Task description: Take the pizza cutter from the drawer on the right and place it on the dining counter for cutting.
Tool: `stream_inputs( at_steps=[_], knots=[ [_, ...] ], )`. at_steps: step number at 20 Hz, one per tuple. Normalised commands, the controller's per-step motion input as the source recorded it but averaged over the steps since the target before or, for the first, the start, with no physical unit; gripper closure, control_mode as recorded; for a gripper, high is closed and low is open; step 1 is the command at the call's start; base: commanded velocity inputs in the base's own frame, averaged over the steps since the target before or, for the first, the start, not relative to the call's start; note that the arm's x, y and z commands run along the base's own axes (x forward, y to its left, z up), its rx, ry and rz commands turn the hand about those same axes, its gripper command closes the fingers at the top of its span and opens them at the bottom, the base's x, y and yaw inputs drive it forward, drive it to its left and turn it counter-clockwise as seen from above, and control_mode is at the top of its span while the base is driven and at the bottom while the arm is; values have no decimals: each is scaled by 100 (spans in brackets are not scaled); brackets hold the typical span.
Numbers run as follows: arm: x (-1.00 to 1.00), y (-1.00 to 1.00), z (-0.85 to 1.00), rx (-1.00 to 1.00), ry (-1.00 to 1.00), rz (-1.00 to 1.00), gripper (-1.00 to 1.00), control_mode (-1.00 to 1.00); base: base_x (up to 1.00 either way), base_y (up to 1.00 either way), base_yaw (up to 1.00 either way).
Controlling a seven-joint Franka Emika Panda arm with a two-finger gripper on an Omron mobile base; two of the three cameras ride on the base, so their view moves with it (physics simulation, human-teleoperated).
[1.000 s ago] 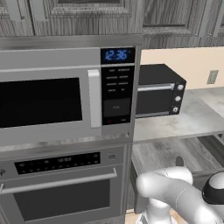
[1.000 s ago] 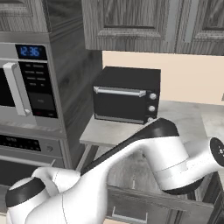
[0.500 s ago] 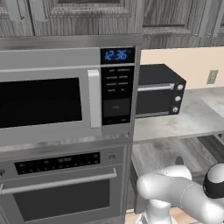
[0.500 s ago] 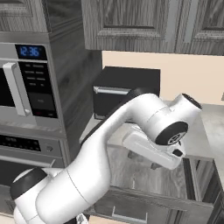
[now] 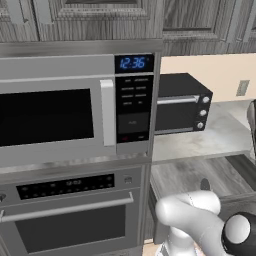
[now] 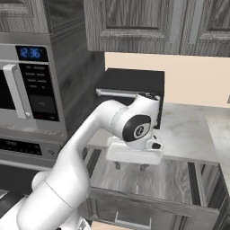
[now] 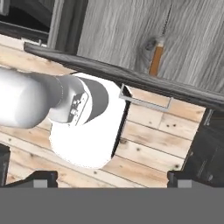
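While the arm hangs above the open drawer, the position stands as follows.

Drawer: the drawer (image 6: 148,179) stands pulled out under the light grey worktop (image 6: 188,134), its grey wood-grain inside exposed; the silver bar handle (image 7: 144,101) shows on its front edge in the hand view.

Pizza cutter: the pizza cutter (image 7: 155,60) lies inside the drawer; its brown wooden handle is plain, while the wheel blade appears as a dark round patch at the handle's far end, though it is hard to tell from the wood grain.

Gripper: the gripper (image 6: 130,167) points down above the drawer's inside, fingers spread wide and holding nothing.

Relation: in the hand view the cutter sits at the top, well apart from the fingertips (image 7: 41,178) at the bottom edge.

Surroundings: the black toaster oven (image 6: 130,92) stands on the worktop behind the arm.
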Motion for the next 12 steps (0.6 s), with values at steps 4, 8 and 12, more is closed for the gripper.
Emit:
stream_inputs(
  at_steps=[4,8,12],
  knots=[
    [40,1,0,-10,0,-31,-100,-100,0,0,0],
    [47,0,0,-5,3,-30,-100,-100,0,0,0],
    [25,0,-8,-14,10,-18,-100,-100,0,0,0]
  ],
)
